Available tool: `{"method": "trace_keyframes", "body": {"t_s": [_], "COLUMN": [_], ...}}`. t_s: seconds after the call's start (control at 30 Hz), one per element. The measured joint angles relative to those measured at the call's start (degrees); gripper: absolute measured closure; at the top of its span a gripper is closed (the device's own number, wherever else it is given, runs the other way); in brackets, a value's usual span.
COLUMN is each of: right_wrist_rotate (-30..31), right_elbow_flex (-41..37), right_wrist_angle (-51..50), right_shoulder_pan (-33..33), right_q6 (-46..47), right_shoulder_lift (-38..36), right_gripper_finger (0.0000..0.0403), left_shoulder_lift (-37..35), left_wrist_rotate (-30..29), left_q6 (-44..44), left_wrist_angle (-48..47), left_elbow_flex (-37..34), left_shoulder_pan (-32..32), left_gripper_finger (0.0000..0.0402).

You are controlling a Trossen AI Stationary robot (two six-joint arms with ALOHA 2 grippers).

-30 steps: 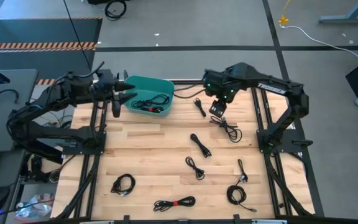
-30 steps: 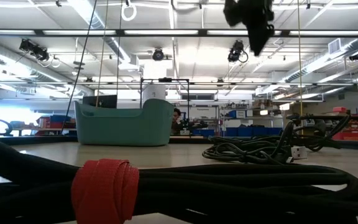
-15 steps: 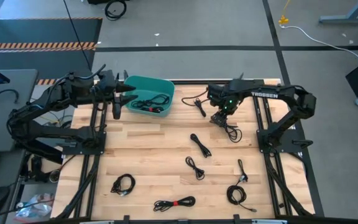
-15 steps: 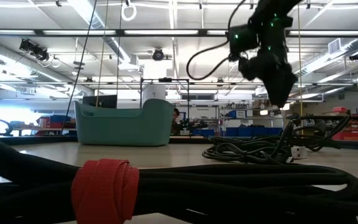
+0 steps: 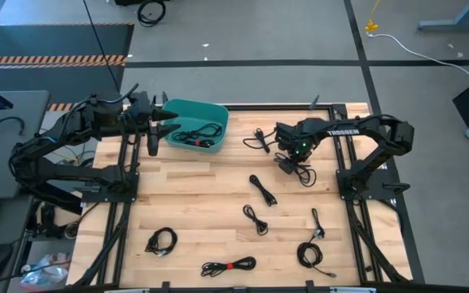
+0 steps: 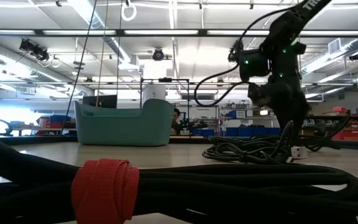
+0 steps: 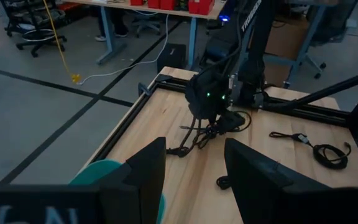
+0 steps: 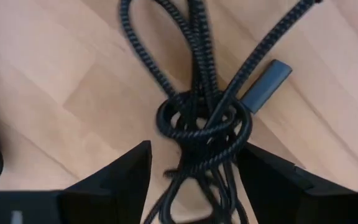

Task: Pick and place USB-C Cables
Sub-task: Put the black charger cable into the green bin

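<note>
From above, my left gripper (image 5: 163, 128) waits open over the teal bin (image 5: 218, 114), which holds two cables. My right wrist camera shows my right gripper (image 8: 194, 163) spread wide, straddling a knotted USB-C cable (image 8: 204, 118) without gripping it. A second ago that gripper hung higher.

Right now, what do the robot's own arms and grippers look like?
Both arms are dark, nearly black, jointed links. The right arm carries white lettering along its forearm, green lights glowing near its wrist, and a black cable looping beside the wrist. The left arm has black wiring running along it. The left gripper and right gripper each have two flat, dark, angular fingers.
</note>
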Motion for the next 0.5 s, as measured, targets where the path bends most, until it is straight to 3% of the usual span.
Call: {"method": "trace_keyframes", "body": {"t_s": [0.13, 0.23, 0.47, 0.5], "right_wrist_rotate": [-0.3, -0.3, -0.3, -0.3], "right_elbow_flex": [-2.9, -4.0, -4.6, -4.5], "right_wrist_angle": [4.9, 5.6, 6.0, 6.1], "right_shoulder_pan": [0.0, -0.1, -0.2, -0.2], "right_q6": [0.4, 1.5, 2.3, 2.1], "right_shoulder_lift": [0.0, 0.0, 0.0, 0.0], "right_gripper_finger": [0.0169, 0.0199, 0.0362, 0.0371], "left_shoulder_lift": [0.0, 0.0, 0.0, 0.0], "left_wrist_rotate": [0.0, 0.0, 0.0, 0.0], "left_q6": [-1.2, -1.4, -2.4, -2.4], "left_wrist_angle": [0.0, 0.0, 0.1, 0.1], "left_elbow_flex": [0.0, 0.0, 0.0, 0.0], "left_shoulder_pan": [0.0, 0.0, 0.0, 0.0], "left_gripper_finger": [0.023, 0.023, 0.023, 0.023]}}
